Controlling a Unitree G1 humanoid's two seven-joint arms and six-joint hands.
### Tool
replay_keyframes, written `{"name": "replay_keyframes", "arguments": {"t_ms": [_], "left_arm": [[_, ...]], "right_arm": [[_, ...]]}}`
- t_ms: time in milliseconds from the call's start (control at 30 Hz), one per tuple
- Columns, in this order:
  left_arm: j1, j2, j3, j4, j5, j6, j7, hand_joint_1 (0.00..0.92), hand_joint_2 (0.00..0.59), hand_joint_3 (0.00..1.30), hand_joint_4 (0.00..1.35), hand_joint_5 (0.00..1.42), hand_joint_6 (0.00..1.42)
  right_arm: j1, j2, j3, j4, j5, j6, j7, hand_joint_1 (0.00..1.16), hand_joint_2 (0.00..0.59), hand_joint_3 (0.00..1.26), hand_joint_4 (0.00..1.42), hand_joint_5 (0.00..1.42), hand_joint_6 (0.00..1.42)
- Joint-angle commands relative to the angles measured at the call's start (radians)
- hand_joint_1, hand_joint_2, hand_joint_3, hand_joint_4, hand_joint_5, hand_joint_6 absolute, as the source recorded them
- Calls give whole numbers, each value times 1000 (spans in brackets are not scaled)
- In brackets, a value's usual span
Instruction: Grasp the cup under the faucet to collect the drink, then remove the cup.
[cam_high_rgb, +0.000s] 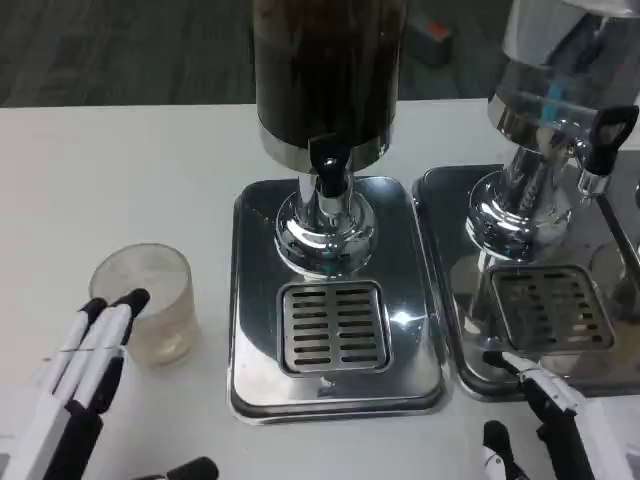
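Since cup (148, 300) sits left of drip tray (335, 300), away from faucet (328, 165), left hand (85, 375) reaches it, fingers straight, holding nothing; right hand (545, 410) waits low, grip unclear.

The right robot hand waits low at the frame's bottom edge.
The left hand (90, 365) reaches forward with fingers straight and close together, holding nothing; the right hand (545, 415) shows only partly, fingers apart, also empty.
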Motion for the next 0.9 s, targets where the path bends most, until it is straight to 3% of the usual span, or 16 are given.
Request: {"name": "replay_keyframes", "arguments": {"t_ms": [33,433,767,900], "left_arm": [[-51,-11,27,44,-42,-20,15,10,49,0,0,40,231],[-212,-12,57,142,-133,-15,-26,66,14,0,0,136,357],[-385,19,68,287,-247,-4,-147,102,6,0,0,183,418],[-466,35,49,388,-322,-19,-247,103,0,0,0,194,422]], "right_arm": [[-19,8,-7,9,25,-15,11,778,525,249,219,286,557],[-48,28,-4,7,45,-15,20,766,525,270,256,315,573],[-62,47,5,10,48,-20,27,762,525,285,293,344,587],[-61,50,9,10,47,-21,27,759,523,294,296,354,588]]}}
